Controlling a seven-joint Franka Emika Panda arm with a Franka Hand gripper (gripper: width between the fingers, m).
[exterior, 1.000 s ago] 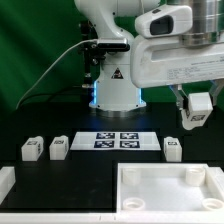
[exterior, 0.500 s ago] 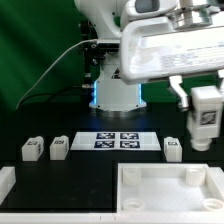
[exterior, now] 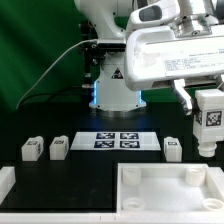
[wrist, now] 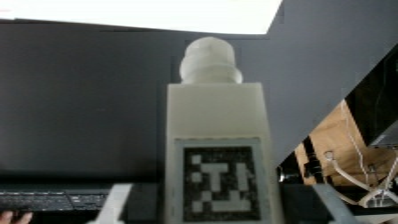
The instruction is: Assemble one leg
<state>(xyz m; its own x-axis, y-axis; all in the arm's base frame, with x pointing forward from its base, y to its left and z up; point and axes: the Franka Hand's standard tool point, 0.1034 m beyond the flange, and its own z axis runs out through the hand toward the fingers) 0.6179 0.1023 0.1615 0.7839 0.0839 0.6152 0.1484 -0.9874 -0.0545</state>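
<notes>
- At the exterior view's right, above the counter (exterior: pixel 90 175): one pincer (exterior: pixel 206 100), closed on a leg (exterior: pixel 211 125). You see the leg held upright and clear of the counter, its black-and-white tag facing the camera. One finger shows at the leg's left side.
- Wrist view, same item: the leg (wrist: pixel 214 140) fills the middle of the picture, with its tag toward the lens and its rounded peg end pointing away.
- Counter, exterior view's left: two loose legs (exterior: pixel 32 149) (exterior: pixel 58 148), side by side and near each other but apart, tags showing.
- Counter, centre: one marker board (exterior: pixel 120 140), lying flat in front of the arm base (exterior: pixel 115 90). It sits between the pair on one side and the next item on the other.
- Counter, just beside the marker board on the exterior view's right: a single leg (exterior: pixel 172 148), lying alone, lower than the held one and not touching it.
- Counter, front right: one large white panel (exterior: pixel 165 198), flat, with a raised rim that makes it look like a shallow tray.
  - Two corner sockets (exterior: pixel 128 172) (exterior: pixel 192 172) show as raised rounds at its far corners.
  - The held leg hangs higher in the picture than the far right corner. You cannot tell whether it is directly over it.
- Counter, front left edge: one white part (exterior: pixel 5 185), cut off by the frame; you cannot tell what it is.
</notes>
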